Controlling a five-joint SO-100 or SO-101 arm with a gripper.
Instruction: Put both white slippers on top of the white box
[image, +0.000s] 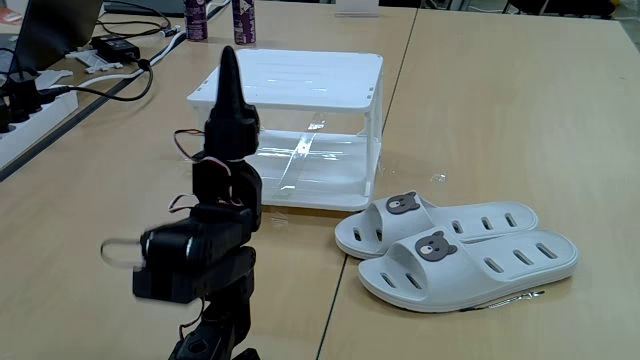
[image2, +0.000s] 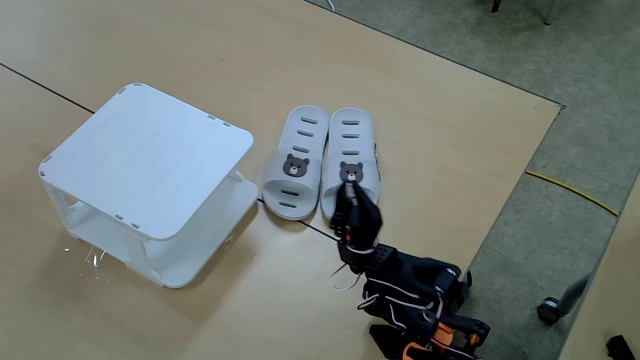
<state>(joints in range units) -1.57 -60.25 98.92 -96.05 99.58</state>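
Arm folded upright, gripper (image: 229, 60) pointing up with fingers pressed together, holding nothing; we note both white slippers (image: 460, 245) beside the white box (image: 290, 80).

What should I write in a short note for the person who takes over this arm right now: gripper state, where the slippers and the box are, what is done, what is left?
Gripper: raised on the folded arm, jaws together, holding nothing.
White slippers: both side by side on the table, nearer slipper and farther slipper, to the right of the white box in this fixed view.
The top of the box carries nothing.
Done: nothing yet, neither slipper is moved.
Left: pick up each slipper and set it on the top of the box, one after the other.
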